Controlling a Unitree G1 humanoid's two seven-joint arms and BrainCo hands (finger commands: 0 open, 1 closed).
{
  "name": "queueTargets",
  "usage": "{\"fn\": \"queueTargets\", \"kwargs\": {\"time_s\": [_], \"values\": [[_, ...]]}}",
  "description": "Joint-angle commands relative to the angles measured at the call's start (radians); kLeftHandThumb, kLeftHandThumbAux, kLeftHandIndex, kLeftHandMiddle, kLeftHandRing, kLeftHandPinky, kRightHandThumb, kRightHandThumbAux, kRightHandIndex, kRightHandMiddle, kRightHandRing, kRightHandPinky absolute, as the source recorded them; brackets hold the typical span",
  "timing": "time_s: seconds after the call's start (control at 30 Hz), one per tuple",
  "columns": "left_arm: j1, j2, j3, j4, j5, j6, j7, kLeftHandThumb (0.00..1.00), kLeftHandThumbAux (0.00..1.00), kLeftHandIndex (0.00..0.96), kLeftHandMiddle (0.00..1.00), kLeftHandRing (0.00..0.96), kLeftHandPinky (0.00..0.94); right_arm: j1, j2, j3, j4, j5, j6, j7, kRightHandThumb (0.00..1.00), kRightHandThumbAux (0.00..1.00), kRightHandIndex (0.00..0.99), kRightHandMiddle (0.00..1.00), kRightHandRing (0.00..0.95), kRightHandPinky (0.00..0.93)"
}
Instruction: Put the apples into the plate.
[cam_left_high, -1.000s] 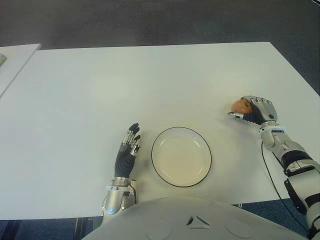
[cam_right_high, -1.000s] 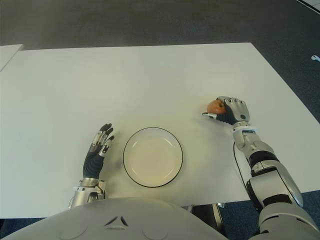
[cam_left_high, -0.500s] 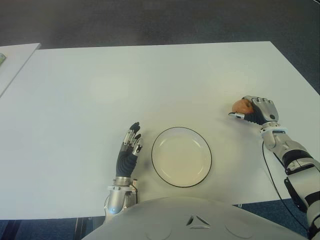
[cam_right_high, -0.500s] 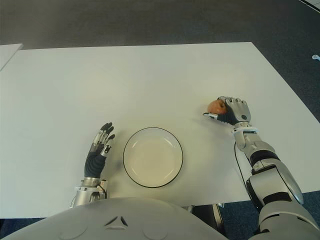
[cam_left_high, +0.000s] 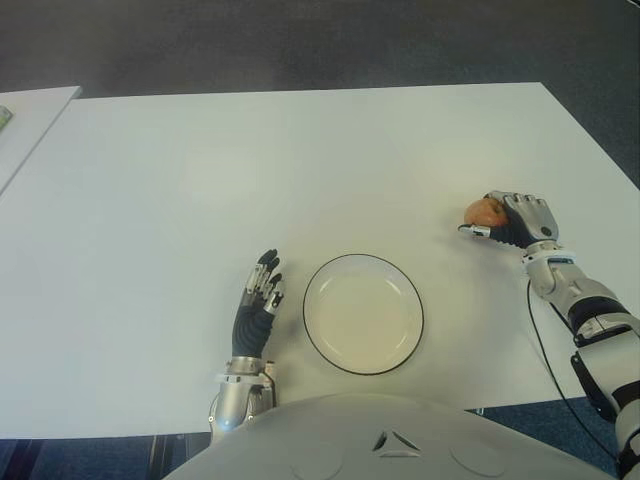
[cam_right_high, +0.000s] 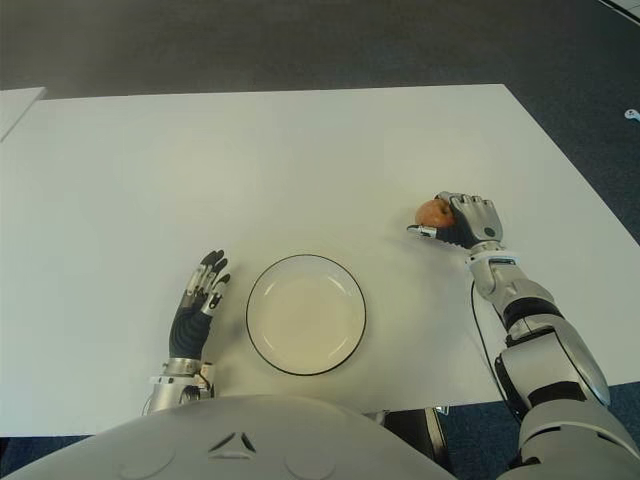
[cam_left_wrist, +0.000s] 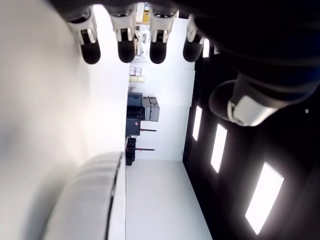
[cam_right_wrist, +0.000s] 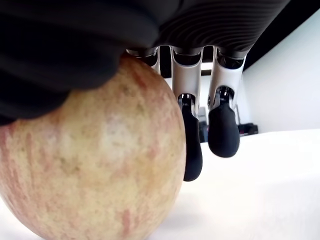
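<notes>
Right hand (cam_left_high: 515, 221): near the right edge of the tabletop (cam_left_high: 300, 170), palm at the right side of one apple (cam_left_high: 485, 212), fingers (cam_right_wrist: 223, 129) curled down around its far side. Judged a closing grasp; the fruit seems to sit on the tabletop, not lifted.

Apple: one visible, reddish-yellow, mottled skin, round. It lies well to the right of the plate (cam_left_high: 363, 313), towards the right edge. The task names apples, but no other shows.

Plate: pale, dark-rimmed, bare, near the front edge at about the middle.

Left hand (cam_left_high: 256, 303): idle, just left of the plate near the front edge, fingers straight and relaxed, holding nothing.

Handling note, judged: firm and rigid, moderately heavy for its bulk, smooth and waxy-looking, so likely to roll or slip under a light pinch. It may bruise if dropped or squeezed hard. Best hold is a wrap around the widest girth, thumb opposing the fingers, palm over the top. Lower it onto the plate's flat centre so it does not roll against the rim.
</notes>
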Motion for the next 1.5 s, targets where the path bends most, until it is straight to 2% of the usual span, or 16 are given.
{"fn": "queueTargets", "kwargs": {"time_s": [0.03,0.17,0.5,0.63,0.73,0.87,1.03,1.23,1.37,1.5], "values": [[-0.019,-0.019,0.005,0.026,0.030,-0.032,0.026,0.000,0.498,0.000,0.000,0.000,0.000,0.031,-0.014,0.016,0.038,-0.015,0.024,0.044,0.725,0.710,0.441,0.862,0.821,0.589],[0.002,0.000,0.010,0.029,0.018,-0.053,0.007,0.000,0.500,0.000,0.000,0.000,0.000,0.030,-0.017,0.017,0.036,-0.016,0.026,0.046,0.725,0.710,0.440,0.864,0.816,0.551],[-0.004,0.003,0.002,0.025,0.014,-0.028,0.005,0.000,0.483,0.000,0.000,0.000,0.000,0.029,-0.020,0.018,0.032,-0.016,0.024,0.040,0.727,0.709,0.440,0.865,0.802,0.441],[-0.010,0.005,0.001,0.028,0.016,-0.027,0.006,0.000,0.481,0.000,0.000,0.000,0.000,0.026,-0.023,0.015,0.025,-0.015,0.021,0.038,0.727,0.709,0.440,0.862,0.796,0.424],[-0.014,0.010,0.000,0.031,0.013,-0.025,0.000,0.000,0.482,0.000,0.000,0.000,0.000,0.022,-0.028,0.008,0.014,-0.007,0.017,0.044,0.727,0.709,0.441,0.854,0.794,0.498],[-0.014,0.015,-0.002,0.029,0.003,-0.017,-0.009,0.000,0.484,0.000,0.000,0.000,0.000,0.013,-0.039,-0.012,-0.018,0.010,0.005,0.048,0.727,0.709,0.441,0.842,0.801,0.665],[-0.014,0.017,0.001,0.030,0.003,-0.021,-0.010,0.000,0.484,0.000,0.000,0.000,0.000,0.018,-0.041,-0.031,-0.052,0.020,-0.003,0.023,0.727,0.709,0.441,0.846,0.819,0.783],[-0.021,0.024,0.006,0.036,-0.009,-0.008,-0.020,0.000,0.479,0.000,0.000,0.000,0.000,0.044,-0.047,-0.069,-0.147,0.039,-0.012,0.007,0.727,0.709,0.441,0.864,0.842,0.851],[-0.022,0.018,0.012,0.036,0.008,-0.023,-0.002,0.000,0.473,0.000,0.000,0.000,0.000,0.100,-0.057,-0.117,-0.312,0.054,0.002,0.020,0.729,0.709,0.440,0.878,0.859,0.872],[-0.028,0.024,0.014,0.036,0.021,-0.027,-0.003,0.000,0.471,0.000,0.000,0.000,0.000,0.174,-0.064,-0.172,-0.495,0.075,0.028,0.072,0.732,0.708,0.440,0.882,0.868,0.871]]}}
